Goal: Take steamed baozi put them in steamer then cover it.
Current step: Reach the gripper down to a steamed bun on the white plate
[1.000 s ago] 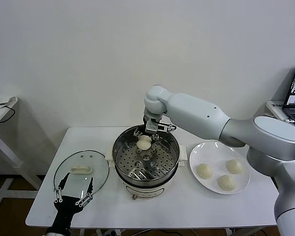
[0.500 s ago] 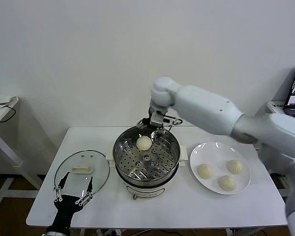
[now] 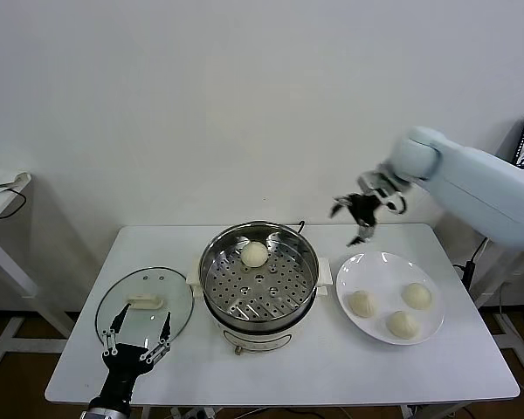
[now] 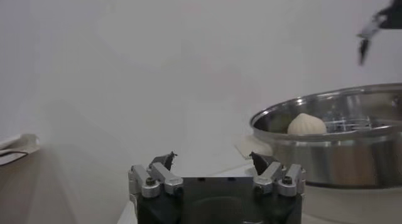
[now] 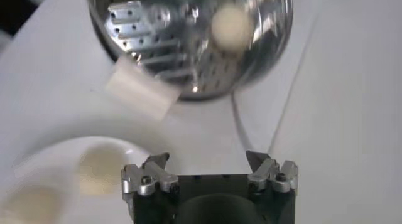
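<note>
Steel steamer [image 3: 258, 281] at table centre holds one baozi [image 3: 255, 254]; three baozi [image 3: 403, 324] wait on the plate [image 3: 367, 264] toward the right edge; cover [image 3: 147, 305] lies near the left edge. Left wrist view: left gripper [image 4: 215, 170] open, idle. Right wrist view: right gripper [image 5: 209, 172] open, empty, above the plate

no legible text, labels, brands, numbers or signs in any view
</note>
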